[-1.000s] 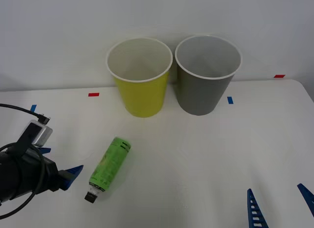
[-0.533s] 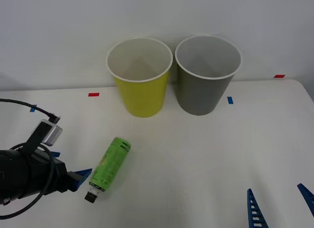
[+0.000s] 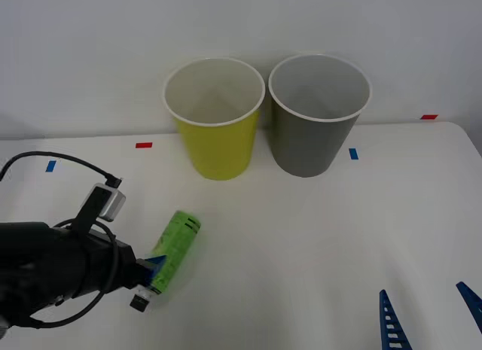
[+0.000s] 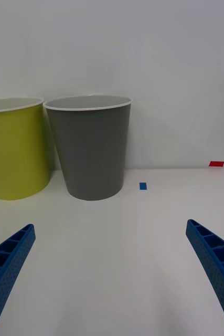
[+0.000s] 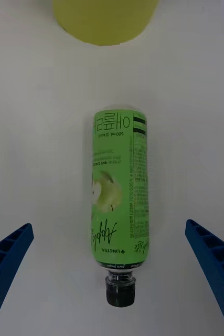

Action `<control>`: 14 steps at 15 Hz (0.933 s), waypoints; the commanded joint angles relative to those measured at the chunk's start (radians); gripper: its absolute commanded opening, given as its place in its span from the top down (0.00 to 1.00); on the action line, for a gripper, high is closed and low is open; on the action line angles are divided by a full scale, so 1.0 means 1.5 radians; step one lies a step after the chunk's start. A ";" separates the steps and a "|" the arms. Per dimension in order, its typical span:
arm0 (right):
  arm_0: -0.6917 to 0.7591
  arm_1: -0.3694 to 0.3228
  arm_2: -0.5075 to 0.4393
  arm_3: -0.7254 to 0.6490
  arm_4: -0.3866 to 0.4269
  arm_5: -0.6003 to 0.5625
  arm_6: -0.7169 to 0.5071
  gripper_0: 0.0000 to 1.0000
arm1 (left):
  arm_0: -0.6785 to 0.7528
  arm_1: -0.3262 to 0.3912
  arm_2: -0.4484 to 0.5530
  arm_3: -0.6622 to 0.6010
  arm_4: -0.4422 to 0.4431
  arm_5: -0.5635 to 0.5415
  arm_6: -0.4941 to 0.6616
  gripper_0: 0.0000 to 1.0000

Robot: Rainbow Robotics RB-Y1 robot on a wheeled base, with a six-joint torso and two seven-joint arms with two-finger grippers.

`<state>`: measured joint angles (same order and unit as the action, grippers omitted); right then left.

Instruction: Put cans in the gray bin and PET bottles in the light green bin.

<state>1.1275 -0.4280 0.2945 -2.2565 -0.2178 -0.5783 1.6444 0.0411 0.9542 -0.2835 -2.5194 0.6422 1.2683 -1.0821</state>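
**Q:** Where's your left hand?

**Me:** Spread wide, coming in above the PET bottle lying on the worktop before the light green bin.

**Q:** Grip point?

**Me:** Mid-label; I judge it light, slick, squashable. Right hand waits open.

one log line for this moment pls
left gripper: open, coming in above PET bottle lying on table | right gripper: open, idle | light green bin, gray bin: upright

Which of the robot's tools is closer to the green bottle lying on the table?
Left. The left tool is open above the bottle; the right tool waits far across.
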 commanded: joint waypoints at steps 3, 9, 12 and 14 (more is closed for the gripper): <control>0.000 0.000 0.000 0.000 0.000 0.000 0.000 0.00 | -0.133 0.001 -0.109 0.069 -0.011 0.053 0.009 0.00; 0.000 0.000 0.000 0.000 0.000 0.000 0.000 0.00 | -0.227 -0.041 -0.170 0.109 -0.012 0.112 0.026 0.00; 0.000 0.000 0.000 0.000 0.000 0.000 0.000 0.00 | -0.244 -0.075 -0.171 0.129 -0.016 0.142 0.031 0.00; 0.000 0.000 0.000 0.000 0.000 0.000 0.000 0.00 | -0.245 -0.098 -0.171 0.153 -0.017 0.142 0.029 0.00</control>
<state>1.1275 -0.4280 0.2945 -2.2565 -0.2178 -0.5783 1.6444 -0.3256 0.8234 -0.5398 -2.3085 0.6181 1.4817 -1.0362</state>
